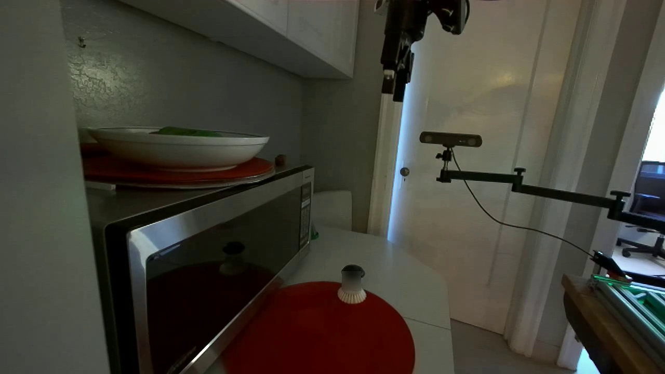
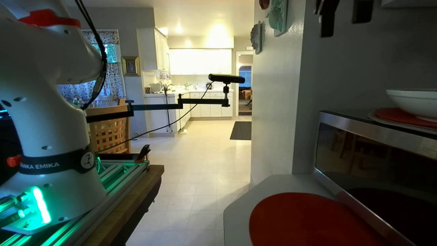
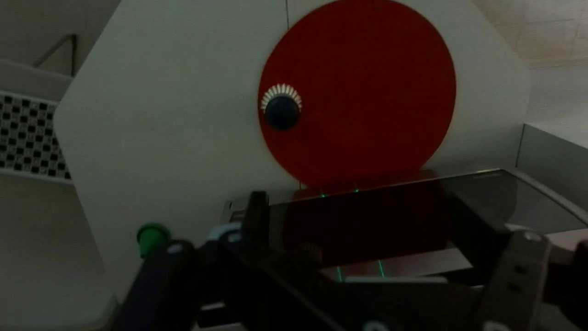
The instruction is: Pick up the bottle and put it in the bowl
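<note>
A small green thing (image 3: 152, 240) stands on the white table beside the microwave's end in the wrist view. A sliver of it shows past the microwave in an exterior view (image 1: 314, 232). It may be the bottle; no white cap shows on it. The wide white bowl (image 1: 182, 151) sits on a red round mat atop the microwave, and also shows in an exterior view (image 2: 414, 101). Something flat and green (image 1: 187, 132) lies in the bowl; I cannot tell what. My gripper (image 1: 397, 96) is high above the table, pointing down. Its fingers are apart and empty in the wrist view (image 3: 356, 197).
The microwave (image 1: 223, 259) stands against the wall. A red round mat (image 1: 322, 337) lies on the table in front of it. A short dark-capped thing with white bristles (image 1: 352, 284) stands at the mat's edge. Cabinets (image 1: 311, 36) hang above. A camera arm (image 1: 483, 177) reaches across.
</note>
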Available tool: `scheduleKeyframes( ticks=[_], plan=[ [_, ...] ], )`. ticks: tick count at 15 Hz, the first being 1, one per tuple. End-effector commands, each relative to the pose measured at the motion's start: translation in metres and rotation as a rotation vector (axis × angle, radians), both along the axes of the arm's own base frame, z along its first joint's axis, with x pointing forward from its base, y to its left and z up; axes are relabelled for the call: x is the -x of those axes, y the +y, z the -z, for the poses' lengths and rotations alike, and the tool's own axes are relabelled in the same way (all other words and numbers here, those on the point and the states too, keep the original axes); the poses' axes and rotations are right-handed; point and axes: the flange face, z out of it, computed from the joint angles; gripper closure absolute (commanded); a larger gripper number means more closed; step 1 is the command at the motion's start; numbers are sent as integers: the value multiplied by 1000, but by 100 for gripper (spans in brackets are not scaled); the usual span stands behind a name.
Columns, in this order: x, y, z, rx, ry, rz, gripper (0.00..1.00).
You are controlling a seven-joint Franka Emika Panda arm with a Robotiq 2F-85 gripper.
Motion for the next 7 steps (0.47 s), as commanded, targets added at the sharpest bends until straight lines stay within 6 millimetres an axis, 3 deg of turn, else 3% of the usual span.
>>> scheduleKeyframes(
  ticks=[1,4,5,7],
  plan=[
    [27,14,15,-76,16,108,0],
    [38,34,26,-85,36,85,0],
    [27,28,25,-68,56,65,0],
    [31,35,26,-68,54,61,0]
  ],
)
